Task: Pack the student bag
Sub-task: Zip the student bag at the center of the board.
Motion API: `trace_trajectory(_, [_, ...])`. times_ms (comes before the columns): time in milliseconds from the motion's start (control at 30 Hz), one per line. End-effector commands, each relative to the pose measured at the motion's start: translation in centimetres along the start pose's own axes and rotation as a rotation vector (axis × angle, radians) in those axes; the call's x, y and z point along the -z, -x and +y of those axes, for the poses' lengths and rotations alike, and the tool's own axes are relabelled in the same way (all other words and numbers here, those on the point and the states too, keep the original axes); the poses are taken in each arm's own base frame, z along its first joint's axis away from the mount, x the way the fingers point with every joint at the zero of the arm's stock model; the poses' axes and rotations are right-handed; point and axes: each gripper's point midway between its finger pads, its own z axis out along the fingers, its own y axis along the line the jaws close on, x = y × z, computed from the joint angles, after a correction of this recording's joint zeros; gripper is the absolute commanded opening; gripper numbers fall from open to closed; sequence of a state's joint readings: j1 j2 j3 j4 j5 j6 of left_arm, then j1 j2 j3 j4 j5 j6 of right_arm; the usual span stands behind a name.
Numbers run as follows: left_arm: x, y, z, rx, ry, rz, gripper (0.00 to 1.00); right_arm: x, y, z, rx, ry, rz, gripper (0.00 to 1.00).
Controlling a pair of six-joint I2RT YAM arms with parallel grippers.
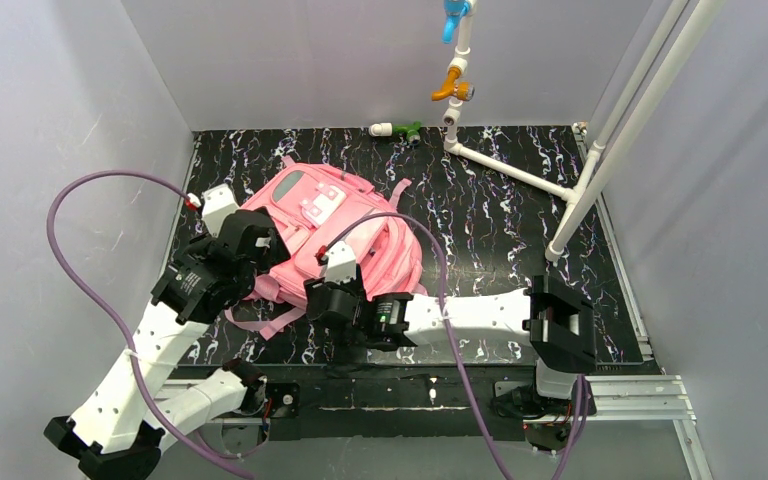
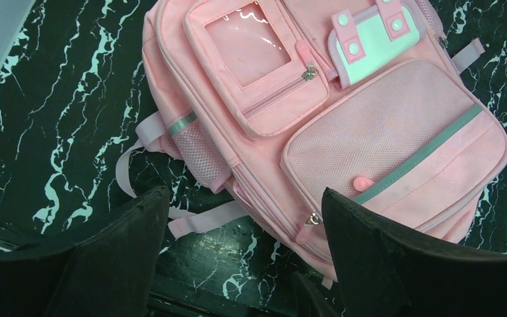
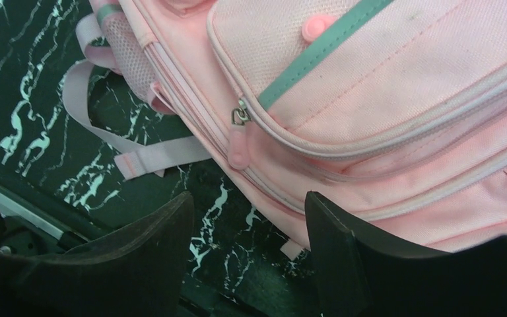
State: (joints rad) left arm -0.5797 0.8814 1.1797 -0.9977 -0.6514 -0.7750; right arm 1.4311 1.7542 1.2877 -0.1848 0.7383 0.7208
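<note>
The pink backpack (image 1: 335, 235) lies flat, front side up, on the dark marbled desk (image 1: 500, 210), left of centre and just beyond both arms. Its pockets all look zipped: the clear-window pocket (image 2: 254, 63) has its zipper pull (image 2: 309, 71) at the end of the track, and the lower front pocket (image 3: 383, 72) has its pull (image 3: 239, 119) parked at the corner. No books, pens or other school things show anywhere on the desk, only some coloured pipe fittings (image 1: 400, 130) by the far wall and a white pipe frame (image 1: 600, 150) at the right.

The left gripper (image 2: 244, 218) hovers over the bag's near left edge, jaws spread wide and holding nothing. The right gripper (image 3: 247, 218) hangs over the near corner by a loose strap (image 3: 152, 155), jaws likewise parted and empty.

A shut bag with nothing beside it fits two readings: the contents are already inside and the zips closed, or the bag is waiting to be opened for items out of view. The pictures do not settle which.
</note>
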Motion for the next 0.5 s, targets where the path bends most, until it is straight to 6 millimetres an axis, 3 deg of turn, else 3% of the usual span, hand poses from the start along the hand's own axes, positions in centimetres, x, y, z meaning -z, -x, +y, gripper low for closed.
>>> trace_trajectory(0, [1.1, 2.1, 1.3, -0.006, 0.031, -0.077, 0.83, -0.4, 2.9, 1.9, -0.110, 0.000, -0.073, 0.69])
trace_trajectory(133, [1.5, 2.2, 1.6, 0.005, 0.019, -0.089, 0.83, -1.5, 3.3, 1.5, -0.109, -0.066, -0.113, 0.67])
trace_trajectory(267, [1.7, 2.1, 1.9, 0.002, 0.012, -0.092, 0.83, -2.3, 3.8, 1.8, -0.113, -0.079, -0.137, 0.58])
trace_trajectory(467, [1.9, 2.0, 2.1, 0.002, 0.003, -0.093, 0.83, -3.7, 3.5, 1.9, -0.090, -0.117, -0.143, 0.56])
